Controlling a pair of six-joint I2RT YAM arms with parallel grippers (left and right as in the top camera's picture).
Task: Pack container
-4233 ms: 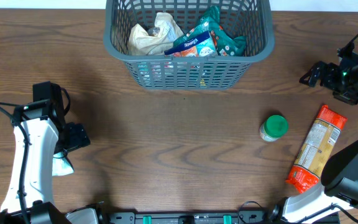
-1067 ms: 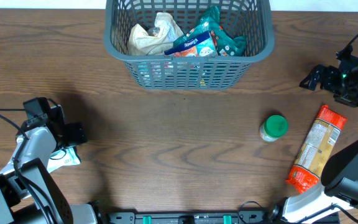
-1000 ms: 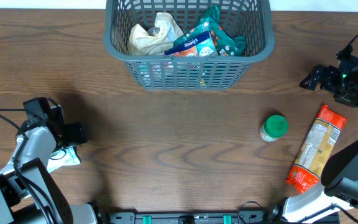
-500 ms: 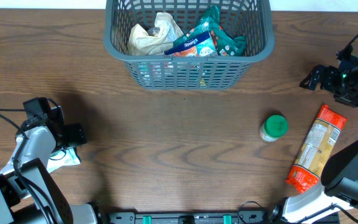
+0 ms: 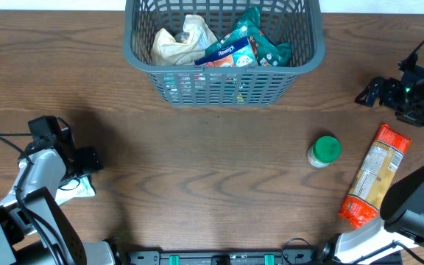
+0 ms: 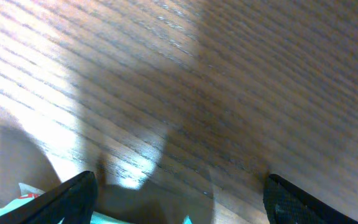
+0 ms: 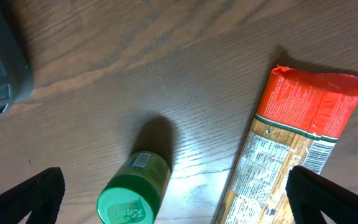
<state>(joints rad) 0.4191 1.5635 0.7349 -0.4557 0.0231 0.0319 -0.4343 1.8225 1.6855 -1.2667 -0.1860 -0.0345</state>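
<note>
one large dark grey plastic lattice-walled basket stands at the top middle of the table, its far side cut off by the overhead view's edge. inside it lie one crumpled cream bag and a bunch of teal printed packets; how many teal ones i cannot tell. its corner also shows at the left of the right wrist view.

outside the basket are three loose things. one green-lidded jar stands right of centre. one long pasta packet with orange-red ends lies just beside the jar, towards the right edge. one small white and teal packet lies far left.

there are two arms. the left gripper is low over the small packet, jaws spread wide and closed on nothing, with the packet's edge showing between the fingers. the right gripper hovers above the jar and pasta packet, jaws wide apart and holding nothing.

the surface is one dark brown wood-grain table, with glare patches in both wrist views. of the room, only a pale strip shows at the overhead view's top edge.
</note>
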